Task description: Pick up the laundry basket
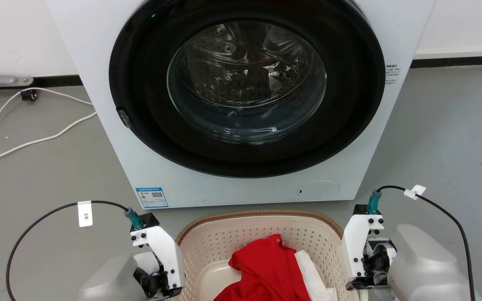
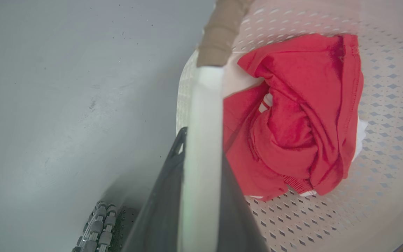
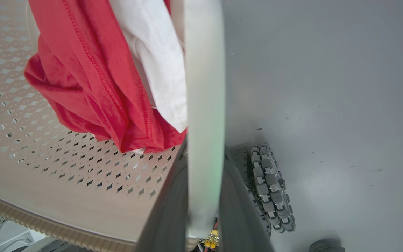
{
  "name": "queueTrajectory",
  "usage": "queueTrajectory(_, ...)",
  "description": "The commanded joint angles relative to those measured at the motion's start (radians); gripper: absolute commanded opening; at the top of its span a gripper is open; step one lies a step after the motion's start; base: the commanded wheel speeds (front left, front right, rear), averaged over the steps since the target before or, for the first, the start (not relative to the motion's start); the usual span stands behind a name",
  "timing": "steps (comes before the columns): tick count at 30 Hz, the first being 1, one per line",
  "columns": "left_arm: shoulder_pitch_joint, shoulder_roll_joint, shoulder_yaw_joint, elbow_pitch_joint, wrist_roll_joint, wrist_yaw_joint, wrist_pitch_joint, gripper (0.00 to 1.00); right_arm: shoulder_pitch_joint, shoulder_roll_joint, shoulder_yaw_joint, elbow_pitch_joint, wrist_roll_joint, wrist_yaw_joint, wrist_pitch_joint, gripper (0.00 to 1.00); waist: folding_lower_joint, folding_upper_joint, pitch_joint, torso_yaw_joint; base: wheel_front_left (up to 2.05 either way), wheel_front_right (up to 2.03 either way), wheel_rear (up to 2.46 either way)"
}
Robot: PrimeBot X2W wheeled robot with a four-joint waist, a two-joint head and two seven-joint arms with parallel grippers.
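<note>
The laundry basket (image 1: pixel 224 240), cream and perforated with a brown woven-look rim, sits low in the head view in front of the washing machine, holding a red garment (image 1: pixel 266 267) and a white cloth (image 1: pixel 313 271). In the left wrist view my left gripper (image 2: pixel 201 164) has both dark fingers shut on the basket's white side handle (image 2: pixel 205 101), beside the red garment (image 2: pixel 292 115). The right wrist view has my right gripper (image 3: pixel 205 175) shut the same way on the opposite white handle (image 3: pixel 205 70), next to the white cloth (image 3: pixel 152 59). Both wrist housings flank the basket.
A white front-loading washing machine (image 1: pixel 98 125) with its round dark door shut stands right behind the basket. White cables (image 1: pixel 27 142) trail over the grey floor at the left. My base's roller wheel (image 3: pixel 271 192) is close beside the basket.
</note>
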Motion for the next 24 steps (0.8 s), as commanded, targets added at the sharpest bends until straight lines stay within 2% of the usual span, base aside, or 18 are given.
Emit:
queueTrajectory(1,-0.008,-0.004,0.002,-0.007,-0.006,-0.003,-0.006,0.0,-0.007,0.01,-0.002,-0.003,0.0,0.003,0.002,0.0,0.0,0.0,0.0,0.0,0.0,0.0,0.0)
queueTrajectory(24,-0.004,-0.004,-0.007,-0.003,-0.015,-0.003,-0.014,0.0,-0.006,0.01,-0.004,-0.003,0.004,0.003,0.003,0.0,0.0,0.0,0.003,0.001,0.0,0.0,0.0)
